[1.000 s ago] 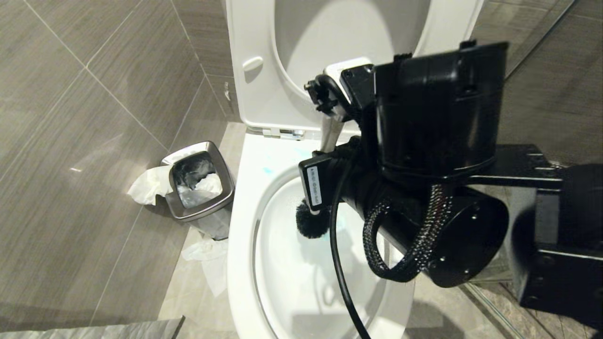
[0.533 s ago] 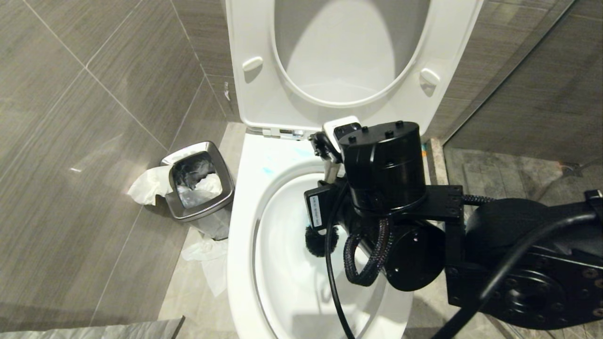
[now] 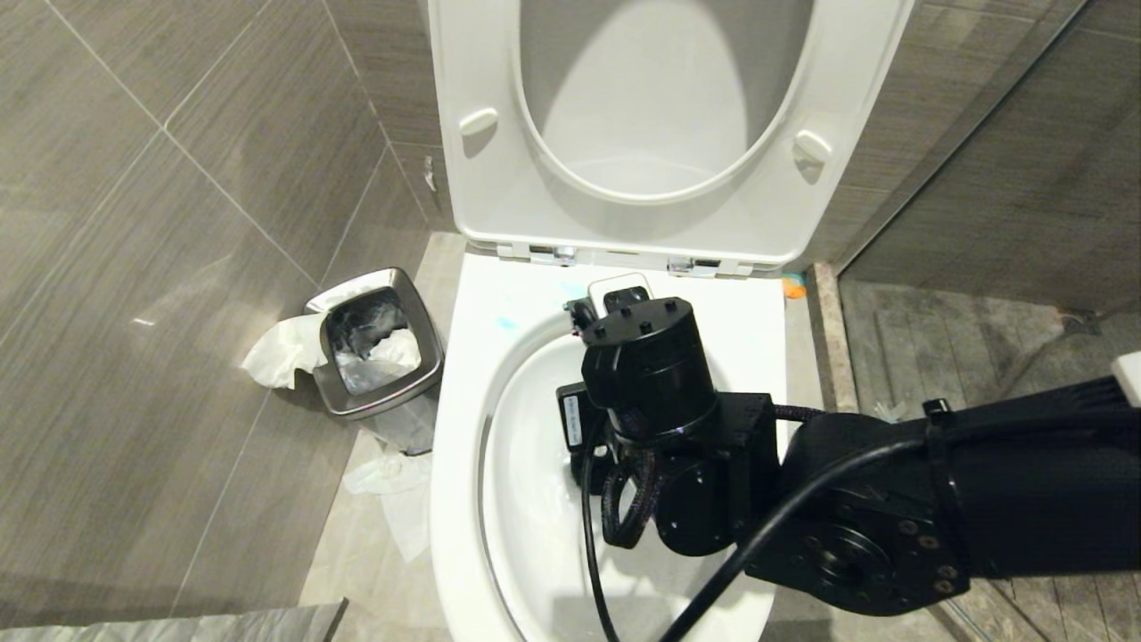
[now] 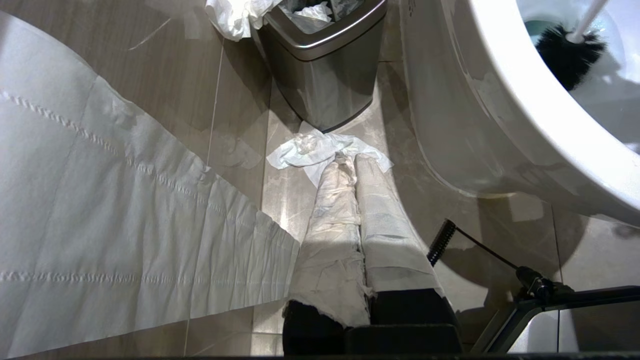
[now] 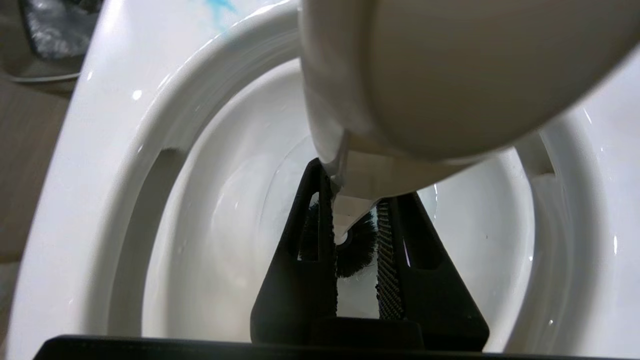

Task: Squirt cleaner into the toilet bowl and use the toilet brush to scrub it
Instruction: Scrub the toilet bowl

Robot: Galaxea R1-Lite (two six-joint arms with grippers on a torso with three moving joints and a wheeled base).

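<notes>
R gripper [image 5: 356,220] clamped on toilet brush [image 5: 360,150] – bristles down in toilet bowl [image 3: 463,428] | cleaner [image 3: 506,322] streaks far-left rim | L gripper [image 4: 354,165] closed – empty, near floor

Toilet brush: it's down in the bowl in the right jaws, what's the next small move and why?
Probably sweep the toilet brush sideways along the wall of the toilet bowl. The right gripper is clamped on its handle, the bristles sit low near the water, and blue cleaner streaks the rim, unscrubbed.
</notes>
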